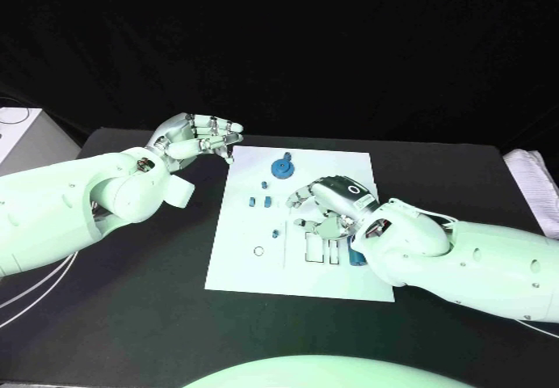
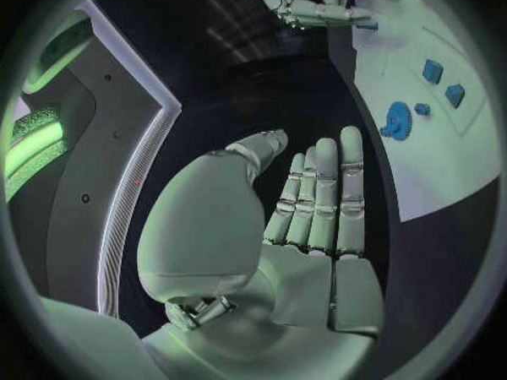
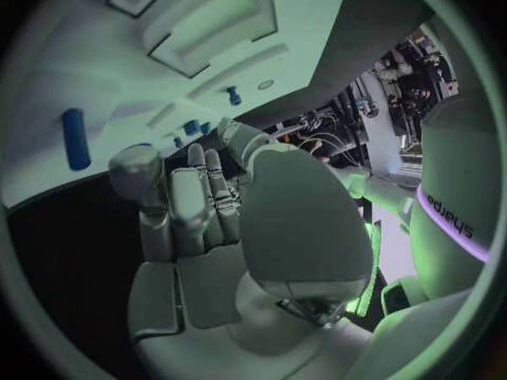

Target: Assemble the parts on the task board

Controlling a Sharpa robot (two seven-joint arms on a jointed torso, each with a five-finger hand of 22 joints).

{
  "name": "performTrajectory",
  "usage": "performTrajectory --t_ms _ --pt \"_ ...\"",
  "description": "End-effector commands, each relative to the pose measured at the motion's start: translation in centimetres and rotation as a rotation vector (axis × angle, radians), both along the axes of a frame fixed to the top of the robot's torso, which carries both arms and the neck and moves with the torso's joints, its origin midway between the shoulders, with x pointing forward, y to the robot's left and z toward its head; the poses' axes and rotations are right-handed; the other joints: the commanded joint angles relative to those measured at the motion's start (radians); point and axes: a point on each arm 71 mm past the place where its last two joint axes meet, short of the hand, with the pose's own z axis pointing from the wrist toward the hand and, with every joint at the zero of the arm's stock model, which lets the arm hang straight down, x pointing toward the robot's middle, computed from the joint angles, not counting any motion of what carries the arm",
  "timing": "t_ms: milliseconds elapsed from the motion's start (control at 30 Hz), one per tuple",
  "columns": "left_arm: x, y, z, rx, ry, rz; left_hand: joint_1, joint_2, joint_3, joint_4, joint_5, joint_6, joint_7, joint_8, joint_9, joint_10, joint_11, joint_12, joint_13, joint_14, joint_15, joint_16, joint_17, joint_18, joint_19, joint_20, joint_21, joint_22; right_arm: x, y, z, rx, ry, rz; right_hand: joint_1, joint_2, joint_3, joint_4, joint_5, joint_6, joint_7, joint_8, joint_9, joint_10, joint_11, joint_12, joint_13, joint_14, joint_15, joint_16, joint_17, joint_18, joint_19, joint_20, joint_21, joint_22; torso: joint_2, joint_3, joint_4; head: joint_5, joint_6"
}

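i see the task board [image 1: 239, 271] lying flat mid-table, with my right hand [image 1: 329, 208] low over its middle, fingers curled downward; whether it pinches a part i cannot tell. my left hand [image 1: 200, 137] hovers off the board's far-left corner, fingers straight and together, holding nothing. the blue gear [image 1: 283, 168] sits on the far side of the board, and small blue pieces [image 1: 266, 200] lie left of my right hand. they look like light, rigid, smooth plastic, so i'd pinch each by its sides.
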Motion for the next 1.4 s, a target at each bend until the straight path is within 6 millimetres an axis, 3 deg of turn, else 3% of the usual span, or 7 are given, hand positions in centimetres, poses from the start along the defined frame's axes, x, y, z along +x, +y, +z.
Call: performTrajectory --t_ms 33,133,367,600,900,1000,1400 --pt "-0.1 -0.3 0.0 -0.013 0.004 -0.022 0.0 0.001 -0.003 0.004 0.004 -0.002 0.008 -0.005 -0.001 -0.007 0.003 0.002 -0.001 0.0 0.004 -0.006 -0.002 0.013 0.002 0.003 -0.005 -0.002 1.0 -1.6 0.6 0.031 0.133 -0.016 -0.005 -0.012 0.028 0.004 0.006 0.006 0.005 -0.008 -0.001 0.028 -0.004 0.007 -0.005 0.022 -0.004 0.032 0.041 -0.016 0.024 -0.004 0.047 0.046 -0.001 -0.0016 -0.0018 -0.015 0.01" --pt "-0.1 -0.3 0.0 -0.013 0.004 -0.023 0.0 0.001 -0.004 0.005 0.004 -0.003 0.009 -0.005 -0.002 -0.008 0.003 0.002 -0.002 -0.001 0.005 -0.006 -0.002 0.013 0.002 0.003 -0.007 -0.003 2.0 -3.6 1.2 0.004 0.157 -0.047 -0.007 -0.015 0.039 0.004 0.008 0.01 0.006 -0.007 -0.001 0.034 -0.004 0.005 -0.006 0.025 -0.004 0.037 0.047 -0.018 0.03 -0.004 0.059 0.057 -0.001 -0.002 -0.0023 -0.022 0.015" --pt "-0.1 -0.3 0.0 -0.013 0.006 -0.027 0.0 0.001 -0.004 0.005 0.004 -0.003 0.009 -0.005 -0.002 -0.008 0.003 0.002 -0.002 -0.001 0.005 -0.006 -0.002 0.013 0.002 0.003 -0.007 -0.003 3.2 -6.4 1.6 -0.113 0.148 -0.081 -0.029 -0.049 0.017 0.005 0.014 -0.005 0.003 -0.019 -0.004 -0.004 -0.002 -0.025 -0.01 0.027 -0.003 0.043 0.048 -0.016 0.029 -0.003 0.05 0.052 0.0 -0.0008 -0.0016 -0.026 0.019" --pt "-0.1 -0.2 0.0 -0.012 0.009 -0.027 0.0 0.001 -0.004 0.006 0.004 -0.003 0.009 -0.005 -0.002 -0.008 0.003 0.003 -0.002 -0.001 0.005 -0.006 -0.002 0.013 0.002 0.004 -0.008 -0.003 3.4 -6.5 1.3 -0.199 0.141 -0.077 -0.006 -0.025 -0.089 0.012 0.008 -0.018 -0.009 -0.032 -0.007 -0.041 0.001 -0.035 -0.007 0.025 -0.001 0.042 0.041 -0.013 0.029 -0.002 0.031 0.038 0.001 -0.0014 -0.0015 -0.023 0.018" --pt "-0.1 -0.1 0.0 -0.011 0.01 -0.025 0.0 0.001 -0.004 0.006 0.004 -0.003 0.009 -0.005 -0.002 -0.008 0.003 0.003 -0.002 -0.001 0.005 -0.006 -0.002 0.013 0.002 0.004 -0.008 -0.003 3.7 -6.3 0.9 -0.24 0.144 -0.08 0.007 -0.012 -0.102 0.016 0.011 -0.008 -0.007 -0.029 -0.006 -0.022 -0.003 -0.023 -0.003 0.026 -0.003 0.045 0.043 -0.016 0.035 -0.003 0.044 0.052 0.0 -0.0021 -0.0021 -0.02 0.01" --pt "-0.1 -0.1 0.0 -0.011 0.011 -0.024 0.0 0.001 -0.004 0.006 0.004 -0.003 0.009 -0.005 -0.002 -0.008 0.003 0.003 -0.002 -0.001 0.005 -0.006 -0.002 0.013 0.002 0.004 -0.008 -0.003 3.8 -6.2 0.9 -0.236 0.139 -0.082 0.012 -0.005 -0.098 0.02 0.012 0.002 -0.006 -0.026 -0.005 -0.006 -0.006 -0.015 -0.002 0.029 -0.006 0.05 0.05 -0.019 0.041 -0.005 0.058 0.067 0.0 -0.0018 -0.0023 -0.021 0.009" --pt "-0.1 0.0 0.0 -0.009 0.014 -0.026 -0.001 0.001 -0.005 0.007 0.004 -0.003 0.009 -0.005 -0.002 -0.008 0.003 0.003 -0.002 -0.001 0.005 -0.006 -0.002 0.013 0.002 0.004 -0.009 -0.004 4.0 -5.3 0.7 -0.211 0.12 -0.089 -0.001 0.013 0.019 0.054 -0.003 0.065 -0.008 -0.005 0.003 0.083 -0.015 -0.023 -0.006 0.037 -0.013 0.077 0.077 -0.03 0.062 -0.012 0.116 0.128 -0.001 -0.0014 -0.0022 -0.021 0.006"
